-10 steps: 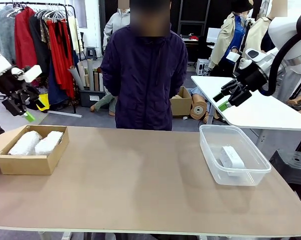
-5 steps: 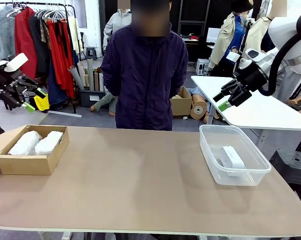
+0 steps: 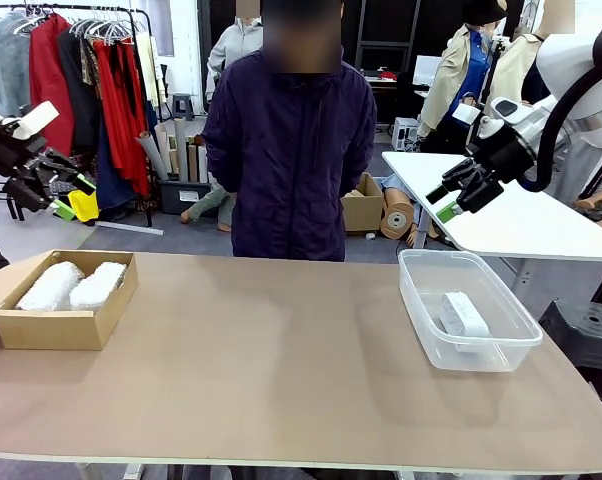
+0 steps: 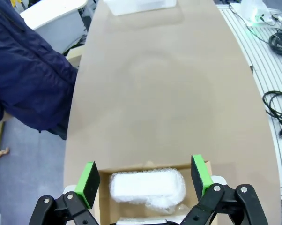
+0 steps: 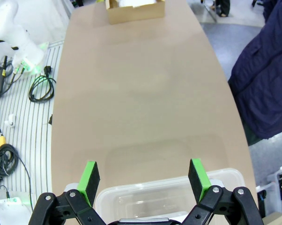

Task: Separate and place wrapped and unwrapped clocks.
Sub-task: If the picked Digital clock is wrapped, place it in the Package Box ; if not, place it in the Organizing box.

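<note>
Two wrapped clocks [image 3: 51,285] [image 3: 97,283] in crinkly white bubble wrap lie side by side in the brown cardboard box [image 3: 61,330] at the table's left end. The unwrapped clock [image 3: 463,314], a smooth white block, lies in the clear plastic tub [image 3: 421,315] at the right end. My left gripper [image 3: 69,197] hangs open high above the box. In the left wrist view, one wrapped clock [image 4: 148,187] shows far below between the open left gripper's [image 4: 145,180] pads. My right gripper [image 3: 443,202] hangs open above the tub's far side, and the tub [image 5: 169,194] shows below my right gripper [image 5: 143,178].
A person in a dark blue jacket [image 3: 286,140] stands at the far edge, hands out of sight. The brown tabletop [image 3: 271,340] stretches bare between box and tub. A white table [image 3: 521,225] stands behind at the right, and a clothes rack [image 3: 81,80] at the back left.
My left gripper has risen and drawn back to the left, turning at the wrist. The right arm, the clocks and the person have not moved.
</note>
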`<state>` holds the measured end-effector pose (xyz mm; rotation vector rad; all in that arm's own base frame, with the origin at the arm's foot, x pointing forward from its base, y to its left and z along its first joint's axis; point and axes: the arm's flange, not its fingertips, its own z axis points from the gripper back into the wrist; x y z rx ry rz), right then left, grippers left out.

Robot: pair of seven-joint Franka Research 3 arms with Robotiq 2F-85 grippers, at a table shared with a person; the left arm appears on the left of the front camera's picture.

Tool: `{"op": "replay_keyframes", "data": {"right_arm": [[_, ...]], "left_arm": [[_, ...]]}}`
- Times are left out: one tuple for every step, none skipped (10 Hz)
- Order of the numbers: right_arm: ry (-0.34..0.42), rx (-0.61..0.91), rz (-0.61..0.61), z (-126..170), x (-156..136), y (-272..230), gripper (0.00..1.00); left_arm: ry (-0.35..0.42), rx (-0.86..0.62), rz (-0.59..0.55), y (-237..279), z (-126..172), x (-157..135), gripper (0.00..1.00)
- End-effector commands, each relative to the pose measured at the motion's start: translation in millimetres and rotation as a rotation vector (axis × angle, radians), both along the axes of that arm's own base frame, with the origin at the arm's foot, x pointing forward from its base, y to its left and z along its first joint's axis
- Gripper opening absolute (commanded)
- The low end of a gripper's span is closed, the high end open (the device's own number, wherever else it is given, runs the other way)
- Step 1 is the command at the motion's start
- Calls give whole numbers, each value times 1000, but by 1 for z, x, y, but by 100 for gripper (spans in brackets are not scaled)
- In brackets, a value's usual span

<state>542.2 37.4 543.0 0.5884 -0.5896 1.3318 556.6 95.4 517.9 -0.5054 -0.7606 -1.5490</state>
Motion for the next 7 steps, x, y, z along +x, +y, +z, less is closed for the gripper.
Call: {"op": "replay_keyframes", "data": {"right_arm": [[4, 1, -12, 3, 0, 2, 100], [4, 1, -12, 3, 0, 2, 100], [4, 1, -12, 3, 0, 2, 100], [4, 1, -12, 3, 0, 2, 100], [4, 1, -12, 3, 0, 2, 100], [4, 1, -12, 3, 0, 2, 100], [4, 1, -12, 3, 0, 2, 100]], "left_arm": [[-48, 7, -51, -1, 2, -1, 100], [-48, 7, -51, -1, 2, -1, 100], [-48, 7, -51, -1, 2, -1, 100], [-48, 7, -51, -1, 2, -1, 100], [-48, 7, -51, -1, 2, -1, 100], [-48, 7, -51, -1, 2, -1, 100], [-48, 7, -51, -1, 2, -1, 100]]}}
